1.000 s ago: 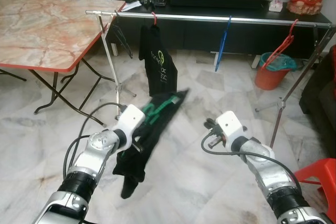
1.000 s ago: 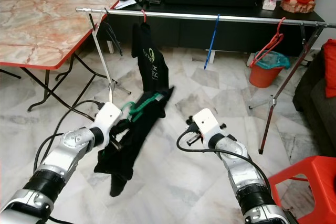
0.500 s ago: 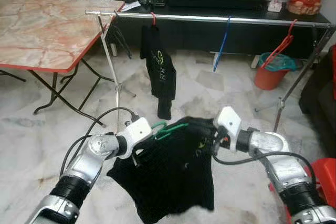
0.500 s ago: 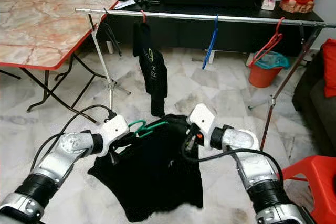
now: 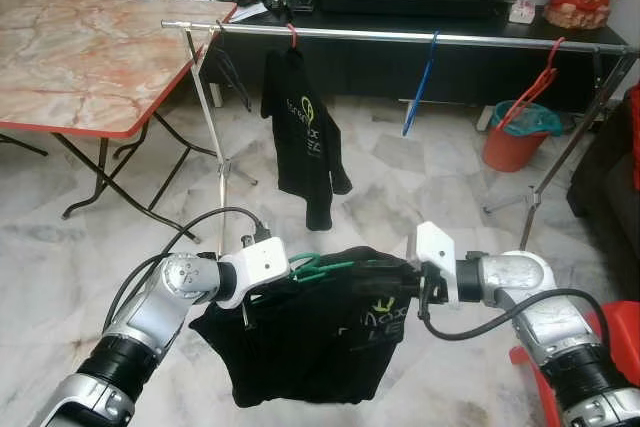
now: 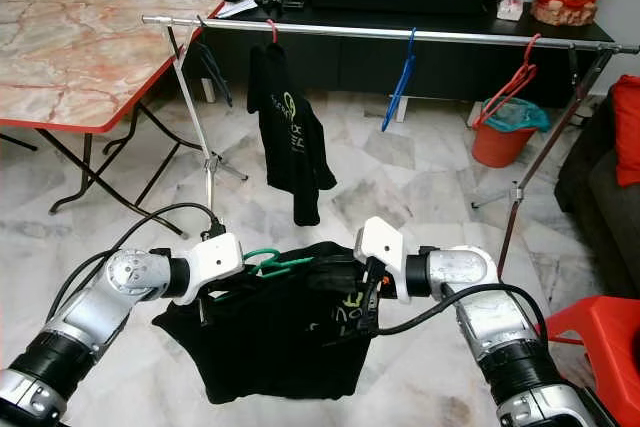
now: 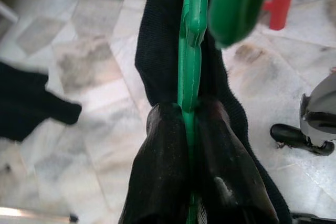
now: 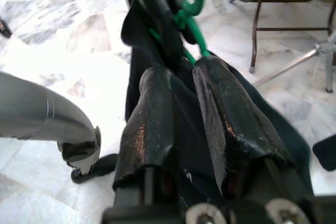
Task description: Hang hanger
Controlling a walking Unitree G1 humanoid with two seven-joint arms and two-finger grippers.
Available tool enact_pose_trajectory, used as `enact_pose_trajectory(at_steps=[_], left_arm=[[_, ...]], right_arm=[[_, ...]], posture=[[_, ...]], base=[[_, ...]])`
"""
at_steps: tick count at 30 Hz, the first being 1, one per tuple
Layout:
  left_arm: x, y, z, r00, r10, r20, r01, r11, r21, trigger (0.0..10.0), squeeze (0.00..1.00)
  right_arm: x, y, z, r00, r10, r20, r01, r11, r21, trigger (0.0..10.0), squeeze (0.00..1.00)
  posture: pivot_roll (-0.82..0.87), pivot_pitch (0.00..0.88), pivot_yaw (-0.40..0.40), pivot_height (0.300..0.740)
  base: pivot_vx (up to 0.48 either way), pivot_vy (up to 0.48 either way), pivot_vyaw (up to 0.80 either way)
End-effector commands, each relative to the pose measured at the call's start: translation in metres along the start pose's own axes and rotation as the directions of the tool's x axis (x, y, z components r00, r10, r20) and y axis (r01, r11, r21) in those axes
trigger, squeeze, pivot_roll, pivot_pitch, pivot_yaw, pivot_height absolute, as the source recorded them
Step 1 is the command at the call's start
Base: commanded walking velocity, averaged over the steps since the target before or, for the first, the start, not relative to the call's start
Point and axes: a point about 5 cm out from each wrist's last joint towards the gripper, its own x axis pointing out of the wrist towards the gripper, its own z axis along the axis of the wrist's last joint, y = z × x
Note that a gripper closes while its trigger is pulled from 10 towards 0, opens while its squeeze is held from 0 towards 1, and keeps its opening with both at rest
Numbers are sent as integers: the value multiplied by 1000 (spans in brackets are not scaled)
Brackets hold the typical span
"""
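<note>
A green hanger (image 5: 322, 267) carries a black shirt (image 5: 310, 347) with a pale logo, low in front of me between both grippers. My left gripper (image 5: 290, 272) is shut on the green hanger (image 7: 189, 66) near its hook, the fingers (image 7: 165, 150) pinching plastic and cloth. My right gripper (image 5: 395, 277) is at the shirt's other shoulder, its fingers (image 8: 152, 108) still parted over the black cloth. The silver clothes rail (image 5: 400, 37) runs across the room farther ahead, well above both grippers.
On the rail hang another black shirt (image 5: 305, 142) on a red hanger, a bare blue hanger (image 5: 420, 87) and a bare red hanger (image 5: 535, 82). A marble folding table (image 5: 90, 47) stands left. An orange bucket (image 5: 515, 137) and a red stool (image 5: 620, 337) are right.
My right gripper, apart from the shirt a second ago, has come across and reached its free shoulder, its fingers still open. The shirt now hangs spread between both grippers but is held only by the left.
</note>
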Motion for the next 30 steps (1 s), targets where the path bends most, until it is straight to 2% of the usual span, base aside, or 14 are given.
enact_pose_trajectory(at_steps=[1, 10, 24, 25, 26, 30], left_arm=[[-1, 7, 18, 999, -10, 37, 7, 997, 78, 10000, 0], [2, 6, 33, 997, -43, 66, 35, 992, 120, 10000, 0], [3, 6, 38, 996, -54, 71, 45, 991, 123, 10000, 0], [3, 6, 38, 996, -53, 72, 44, 992, 121, 10000, 0], [3, 5, 38, 996, -54, 73, 45, 992, 119, 10000, 0], [2, 3, 36, 996, -57, 72, 49, 993, 110, 10000, 0]], right_arm=[[2, -1, 3, 1000, 24, -8, -25, 999, -37, 10000, 0], [6, -6, 0, 998, -8, -54, 1, 992, -126, 10000, 0], [10, -15, 2, 995, -99, -18, 95, 984, -153, 10000, 0], [10, -15, 6, 996, -87, 17, 89, 987, -137, 10000, 918], [9, -15, 7, 996, -76, 34, 80, 989, -123, 10000, 992], [3, -11, 9, 998, -31, 59, 37, 993, -108, 10000, 976]], posture=[[-101, 0, -15, 740], [-99, 0, -20, 740], [-93, 0, -24, 740], [-95, 0, -25, 740], [-94, 0, -26, 740], [-95, 0, -27, 740]], base=[[0, 0, 0], [0, 0, 0], [0, 0, 0], [0, 0, 0], [0, 0, 0], [0, 0, 0]])
